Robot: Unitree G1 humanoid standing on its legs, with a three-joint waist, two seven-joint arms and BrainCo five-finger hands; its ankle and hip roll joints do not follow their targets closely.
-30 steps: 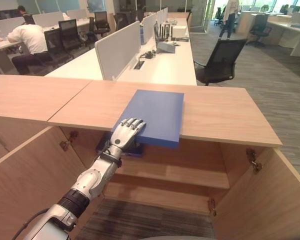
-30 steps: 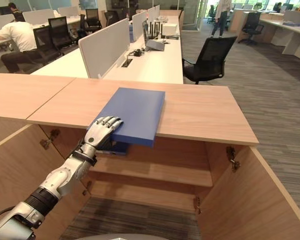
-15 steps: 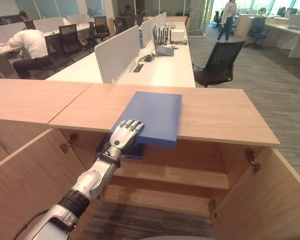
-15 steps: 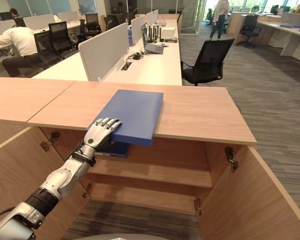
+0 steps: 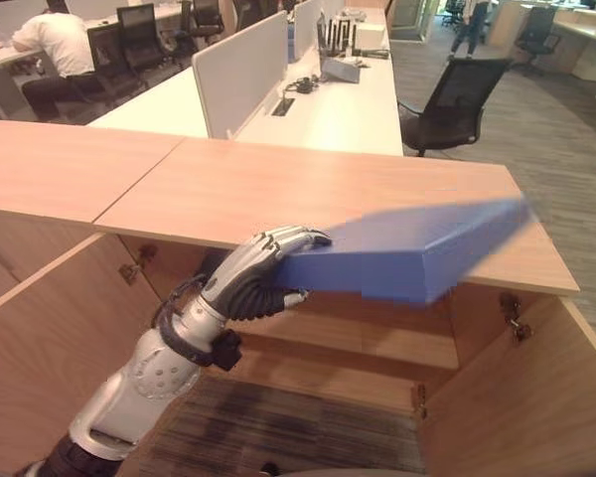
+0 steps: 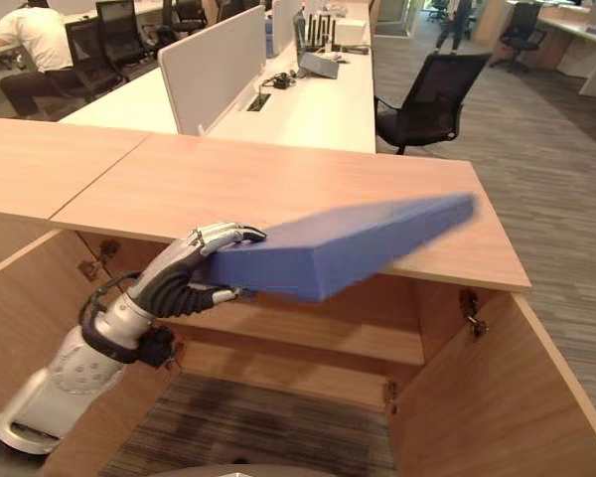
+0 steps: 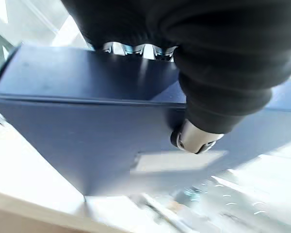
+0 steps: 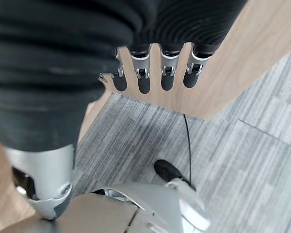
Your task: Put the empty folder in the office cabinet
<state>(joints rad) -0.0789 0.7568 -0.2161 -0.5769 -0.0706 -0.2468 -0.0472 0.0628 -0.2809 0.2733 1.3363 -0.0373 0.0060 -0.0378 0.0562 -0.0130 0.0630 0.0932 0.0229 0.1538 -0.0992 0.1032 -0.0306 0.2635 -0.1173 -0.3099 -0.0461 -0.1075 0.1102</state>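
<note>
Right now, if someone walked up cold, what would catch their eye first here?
The blue folder, held out in the air in front of the wooden cabinet, its far end tilted up over the cabinet top. Next, the left hand gripping the folder's near edge, fingers over the top and thumb beneath. Below, the cabinet doors stand open on mostly bare shelves.

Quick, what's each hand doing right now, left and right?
Left hand: shut on the blue folder, fingers over its top, thumb underneath, at the cabinet front.
Right hand: open, fingers relaxed, holding nothing, hanging over the floor.
</note>
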